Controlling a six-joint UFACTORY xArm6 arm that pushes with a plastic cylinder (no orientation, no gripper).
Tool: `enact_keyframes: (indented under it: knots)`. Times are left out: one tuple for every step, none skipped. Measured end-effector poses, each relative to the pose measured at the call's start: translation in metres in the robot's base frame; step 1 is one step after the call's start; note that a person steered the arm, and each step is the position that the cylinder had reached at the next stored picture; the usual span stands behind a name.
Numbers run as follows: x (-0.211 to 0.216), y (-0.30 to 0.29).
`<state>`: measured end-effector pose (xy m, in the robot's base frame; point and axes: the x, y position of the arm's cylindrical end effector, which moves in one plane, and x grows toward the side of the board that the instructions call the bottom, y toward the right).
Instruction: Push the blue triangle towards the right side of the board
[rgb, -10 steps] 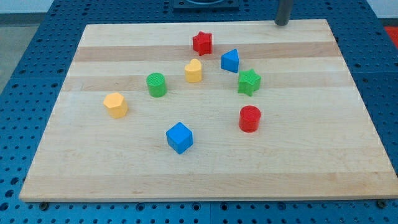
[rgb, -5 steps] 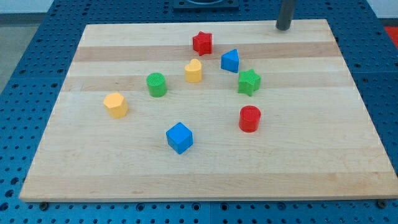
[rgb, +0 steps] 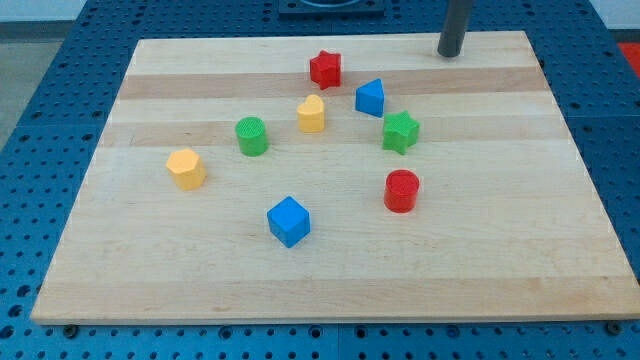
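- The blue triangle (rgb: 370, 98) looked like a small, rigid, light block that would probably slide easily on the smooth wooden board (rgb: 500, 250). Its slanted faces might make it twist if pushed off-centre.
- There was nothing to grasp it with. The rod ended in my tip (rgb: 449, 54), bare and holding nothing, so the place to press was the block's face toward the view's left, squarely in the middle.
- The blue triangle sat in the upper middle of the board, just right of the red star (rgb: 325, 69), with the green star (rgb: 400, 131) close below it.
- My tip stood near the board's top edge, well apart from the triangle, up and to its right, which was the wrong side for a rightward push.
- Whether my tip touched the wood was hard to tell.
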<state>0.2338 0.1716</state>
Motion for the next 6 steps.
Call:
enact_keyframes:
  knots:
    - [0.014, 0.005]
    - [0.032, 0.012]
    - [0.034, 0.012]
    - [0.034, 0.012]
    - [0.042, 0.012]
    - [0.052, 0.012]
